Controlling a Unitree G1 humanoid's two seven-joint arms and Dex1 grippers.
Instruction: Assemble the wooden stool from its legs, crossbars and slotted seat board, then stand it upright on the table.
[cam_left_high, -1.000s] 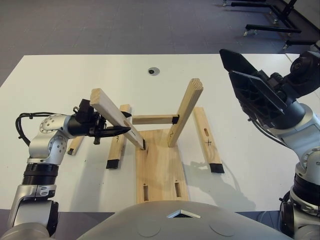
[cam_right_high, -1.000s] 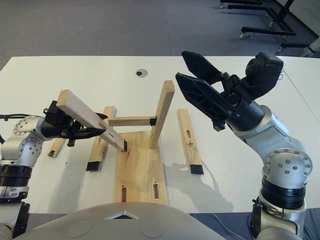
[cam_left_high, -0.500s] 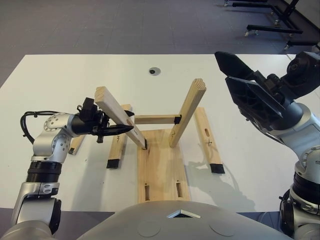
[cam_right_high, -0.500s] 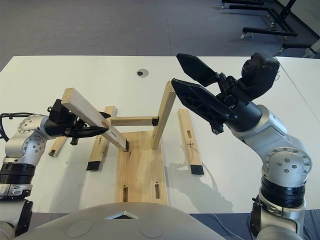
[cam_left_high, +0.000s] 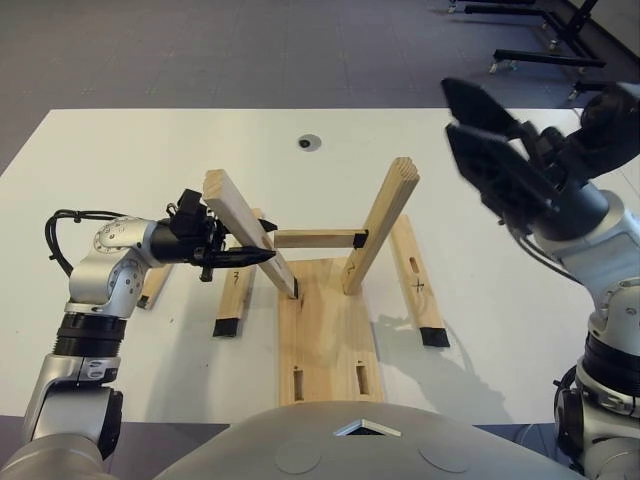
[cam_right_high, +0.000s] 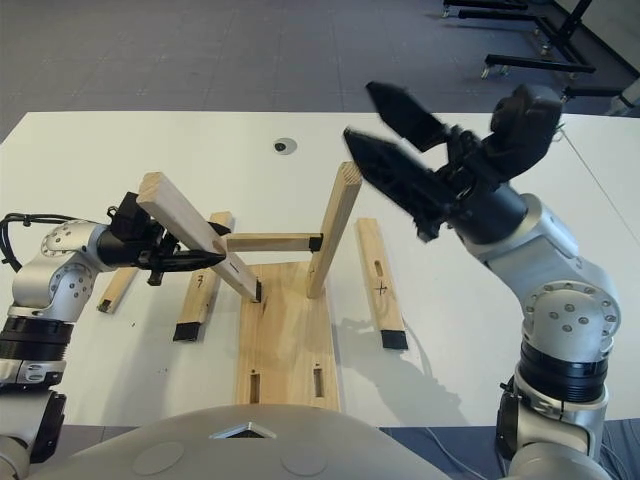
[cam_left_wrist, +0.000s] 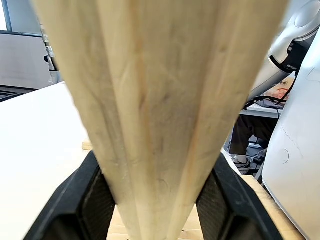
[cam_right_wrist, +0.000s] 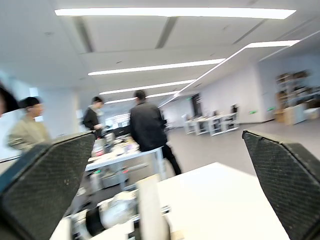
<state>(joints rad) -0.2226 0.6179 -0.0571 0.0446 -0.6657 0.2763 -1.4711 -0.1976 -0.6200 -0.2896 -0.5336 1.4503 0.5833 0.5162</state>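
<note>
Gripping a tilted leg (cam_left_high: 245, 222) whose foot meets the seat board (cam_left_high: 325, 340), the left gripper (cam_left_high: 258, 250) sits well inside the table (cam_left_high: 520, 340) edges. The right gripper (cam_left_high: 447, 105) hangs wide open, raised over the right side. Left wrist: dark fingers (cam_left_wrist: 82, 205) pinch the leg. Right wrist: fingers (cam_right_wrist: 45, 185) spread wide.

Smooth silver-grey shells cover our left arm (cam_left_high: 95, 290) and right arm (cam_left_high: 610, 255), with rings of small dark screws on the drum-shaped joints. Our matte black left pincer (cam_left_high: 250, 256) and right pincer (cam_left_high: 449, 106) have long, tapered, cross-hatched fingers (cam_right_wrist: 45, 185); a thin black cable (cam_left_high: 47, 243) loops behind the left pincer.
</note>
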